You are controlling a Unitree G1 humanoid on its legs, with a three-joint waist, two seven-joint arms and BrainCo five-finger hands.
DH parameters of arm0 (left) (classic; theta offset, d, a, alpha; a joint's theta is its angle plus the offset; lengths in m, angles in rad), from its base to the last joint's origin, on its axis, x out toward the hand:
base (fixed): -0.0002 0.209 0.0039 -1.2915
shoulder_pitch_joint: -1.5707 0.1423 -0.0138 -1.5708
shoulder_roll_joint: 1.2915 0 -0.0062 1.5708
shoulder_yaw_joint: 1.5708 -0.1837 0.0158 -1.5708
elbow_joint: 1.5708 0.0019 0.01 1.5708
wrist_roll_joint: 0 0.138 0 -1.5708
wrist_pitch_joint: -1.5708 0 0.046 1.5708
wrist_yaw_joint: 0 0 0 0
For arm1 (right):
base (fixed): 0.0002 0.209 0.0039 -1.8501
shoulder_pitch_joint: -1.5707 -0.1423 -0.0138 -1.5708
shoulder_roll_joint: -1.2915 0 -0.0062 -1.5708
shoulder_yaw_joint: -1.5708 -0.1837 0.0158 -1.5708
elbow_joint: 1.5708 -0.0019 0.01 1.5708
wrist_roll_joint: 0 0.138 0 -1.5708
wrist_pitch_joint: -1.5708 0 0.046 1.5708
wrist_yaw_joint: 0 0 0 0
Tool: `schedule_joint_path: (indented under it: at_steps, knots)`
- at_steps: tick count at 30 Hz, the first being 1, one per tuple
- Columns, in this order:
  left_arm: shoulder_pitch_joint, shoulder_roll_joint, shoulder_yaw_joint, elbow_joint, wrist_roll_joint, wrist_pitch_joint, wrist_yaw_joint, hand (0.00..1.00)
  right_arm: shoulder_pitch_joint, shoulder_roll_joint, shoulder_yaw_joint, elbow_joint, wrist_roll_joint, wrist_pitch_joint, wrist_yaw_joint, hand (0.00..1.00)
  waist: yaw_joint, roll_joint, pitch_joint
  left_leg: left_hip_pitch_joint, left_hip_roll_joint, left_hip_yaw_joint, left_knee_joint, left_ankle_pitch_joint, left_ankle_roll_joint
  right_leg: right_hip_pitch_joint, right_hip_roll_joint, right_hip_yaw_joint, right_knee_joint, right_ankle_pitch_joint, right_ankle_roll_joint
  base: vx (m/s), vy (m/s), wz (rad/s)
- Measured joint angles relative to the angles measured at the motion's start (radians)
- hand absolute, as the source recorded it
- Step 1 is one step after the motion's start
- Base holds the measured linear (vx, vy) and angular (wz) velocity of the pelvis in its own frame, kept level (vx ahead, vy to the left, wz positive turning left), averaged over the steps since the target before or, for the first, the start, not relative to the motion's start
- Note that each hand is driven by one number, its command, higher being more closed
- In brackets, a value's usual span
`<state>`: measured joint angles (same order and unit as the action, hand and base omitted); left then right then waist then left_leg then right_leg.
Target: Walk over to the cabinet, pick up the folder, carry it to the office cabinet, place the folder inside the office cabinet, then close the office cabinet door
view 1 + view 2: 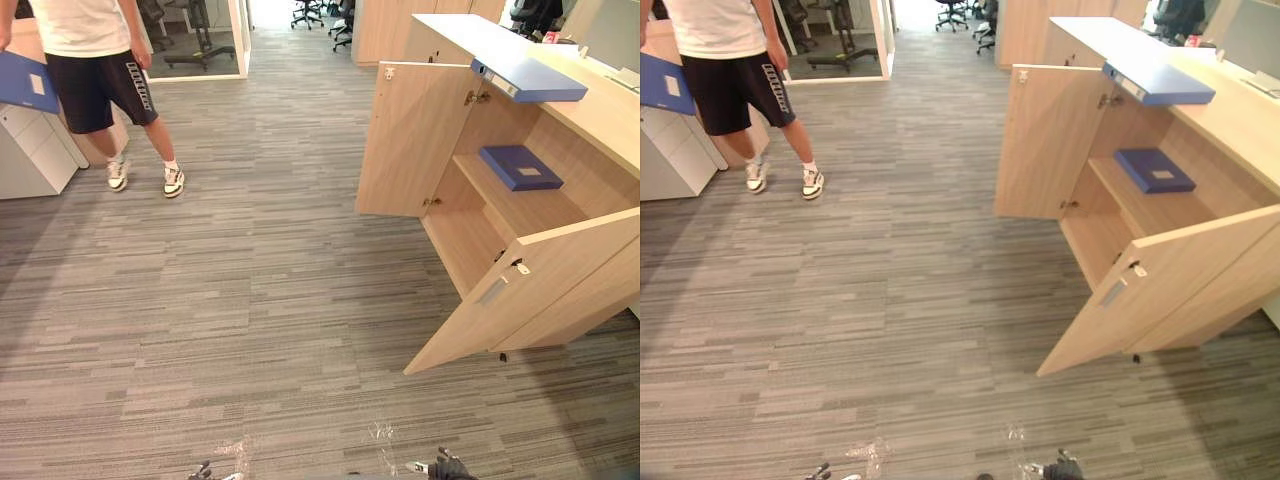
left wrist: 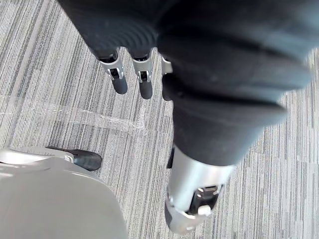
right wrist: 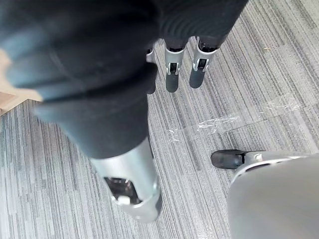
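Observation:
A blue folder lies on top of the wooden office cabinet at the right. A second blue folder rests on the shelf inside it. Both cabinet doors stand open, the far door and the near door. A person at the upper left holds a third blue folder. My left hand hangs over the carpet with straight fingers and holds nothing. My right hand hangs the same way, open and empty, far from the cabinet.
A low white cabinet stands at the left behind the person. Grey striped carpet stretches between me and the office cabinet. The near open door juts out into the floor. Office chairs stand far back.

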<state>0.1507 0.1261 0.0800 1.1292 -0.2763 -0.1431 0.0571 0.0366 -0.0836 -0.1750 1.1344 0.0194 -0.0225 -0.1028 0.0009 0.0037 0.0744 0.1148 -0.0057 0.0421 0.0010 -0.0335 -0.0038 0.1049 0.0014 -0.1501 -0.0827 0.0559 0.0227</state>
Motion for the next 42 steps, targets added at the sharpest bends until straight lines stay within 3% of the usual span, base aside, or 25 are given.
schedule_joint_path:
  at_steps: [6, 22, 40, 42]
  knots:
    - [-0.008, 0.001, 0.005, 0.0, -0.008, -0.004, -0.008, 0.0, -0.027, 0.048, -0.002, 0.0, -0.001, -0.005, 0.003, 0.0, 0.004, -0.007, 0.02, 0.027, -0.004, -0.002, -0.017, 0.002, -0.002, 0.017, -0.004, -0.008, -0.001, -0.006, 0.01, 0.0, 0.002, 0.01]
    - [-0.021, 0.008, 0.009, -0.001, 0.046, -0.007, -0.009, 0.0, -0.046, 0.052, -0.007, 0.009, -0.001, 0.0, 0.023, 0.0, 0.005, -0.019, 0.028, 0.03, -0.006, -0.002, -0.032, 0.006, -0.003, 0.017, -0.005, -0.011, -0.001, -0.005, 0.007, 0.0, 0.0, 0.0]
    - [-0.03, 0.028, -0.01, 0.006, 0.038, 0.003, -0.066, 0.0, -0.064, 0.056, -0.032, 0.026, -0.002, 0.023, 0.081, 0.0, 0.005, -0.03, 0.039, 0.042, -0.006, -0.008, -0.053, 0.022, -0.01, 0.019, -0.005, -0.018, -0.005, -0.005, 0.007, -0.01, -0.001, 0.0]
    - [-0.033, 0.032, -0.01, 0.006, -0.001, 0.007, -0.069, 0.0, -0.072, 0.055, -0.029, 0.041, -0.001, 0.024, 0.081, 0.0, 0.003, -0.036, 0.047, 0.012, -0.012, -0.029, -0.015, 0.011, -0.01, 0.018, -0.013, -0.041, 0.0, -0.005, 0.007, 0.01, -0.01, 0.29]
